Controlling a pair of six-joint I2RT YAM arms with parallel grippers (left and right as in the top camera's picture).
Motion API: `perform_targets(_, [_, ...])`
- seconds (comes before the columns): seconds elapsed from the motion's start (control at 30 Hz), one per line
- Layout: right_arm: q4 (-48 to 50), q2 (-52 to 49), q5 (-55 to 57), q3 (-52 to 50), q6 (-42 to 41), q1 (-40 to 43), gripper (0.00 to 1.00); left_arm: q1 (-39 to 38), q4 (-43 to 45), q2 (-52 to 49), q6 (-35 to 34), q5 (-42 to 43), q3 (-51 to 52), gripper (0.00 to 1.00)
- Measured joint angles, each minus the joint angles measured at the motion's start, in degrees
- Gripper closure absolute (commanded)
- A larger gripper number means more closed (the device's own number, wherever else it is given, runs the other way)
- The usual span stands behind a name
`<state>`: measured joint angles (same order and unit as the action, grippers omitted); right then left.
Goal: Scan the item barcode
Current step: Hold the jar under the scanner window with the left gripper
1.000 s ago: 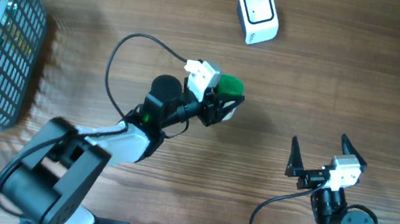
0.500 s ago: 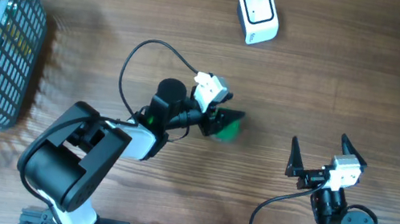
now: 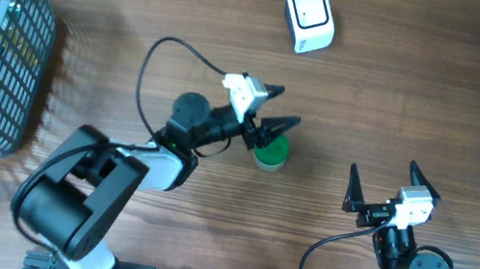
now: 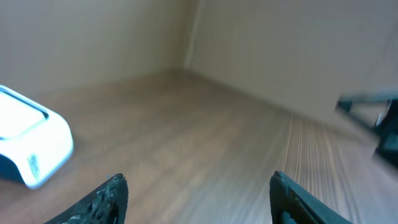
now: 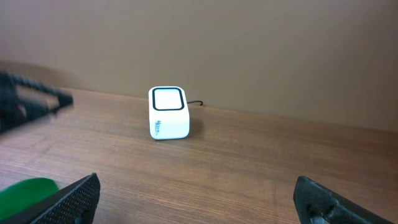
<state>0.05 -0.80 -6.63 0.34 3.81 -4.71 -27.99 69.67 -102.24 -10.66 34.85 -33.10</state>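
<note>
Left gripper [image 3: 284, 106] hovering open, gripping nothing; I'm seeing green item [image 3: 271, 152] sitting on desk [image 3: 424, 87] just beside it. Right gripper [image 3: 383, 168] standing wide open, empty. Scanner [image 3: 309, 17] sitting well apart from item.

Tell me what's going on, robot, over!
Left gripper open, empty, over green item. Right gripper open, empty. Item on table, short of scanner. Nothing between them.

A second ago the left end effector [image 3: 284, 106] gripped the green container [image 3: 270, 152]. Half a second ago it had carried it nearer and a little right. Now its fingers are spread with nothing between them. The container sits on the bench [image 3: 421, 106], just on the near side of the end effector, which has swung back farther away.
</note>
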Motion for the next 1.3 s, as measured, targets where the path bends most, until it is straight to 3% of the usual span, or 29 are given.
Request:
perform_targets(0.3, [0.0, 0.0, 0.0, 0.0, 0.0, 0.0, 0.00, 6.5, -11.3, 11.1, -16.3, 0.0, -0.1, 0.27])
perform_targets(0.6, [0.0, 0.0, 0.0, 0.0, 0.0, 0.0, 0.00, 12.1, -57.9, 22.7, -21.4, -3.5, -10.0, 0.27])
perform_targets(0.73, [0.0, 0.0, 0.0, 0.0, 0.0, 0.0, 0.00, 12.3, -80.7, 23.3, -18.3, -7.6, -21.5, 0.27])
perform_targets(0.77, [0.0, 0.0, 0.0, 0.0, 0.0, 0.0, 0.00, 11.9, -89.9, 23.3, -16.5, -10.7, -25.9, 0.27])
perform_targets(0.9, [0.0, 0.0, 0.0, 0.0, 0.0, 0.0, 0.00, 10.0, -105.0, 23.4, -10.5, -20.5, -36.9, 0.23])
perform_targets(1.13, [0.0, 0.0, 0.0, 0.0, 0.0, 0.0, 0.00, 2.4, -110.8, 23.7, -3.5, -32.0, -44.2, 0.20])
perform_targets(1.17, [0.0, 0.0, 0.0, 0.0, 0.0, 0.0, 0.00, 1.0, -111.9, 23.3, -3.3, -33.3, -44.2, 0.00])
perform_targets(1.3, [0.0, 0.0, 0.0, 0.0, 0.0, 0.0, 0.00, -3.3, -113.4, 19.1, -3.4, -35.5, -44.2, 0.00])
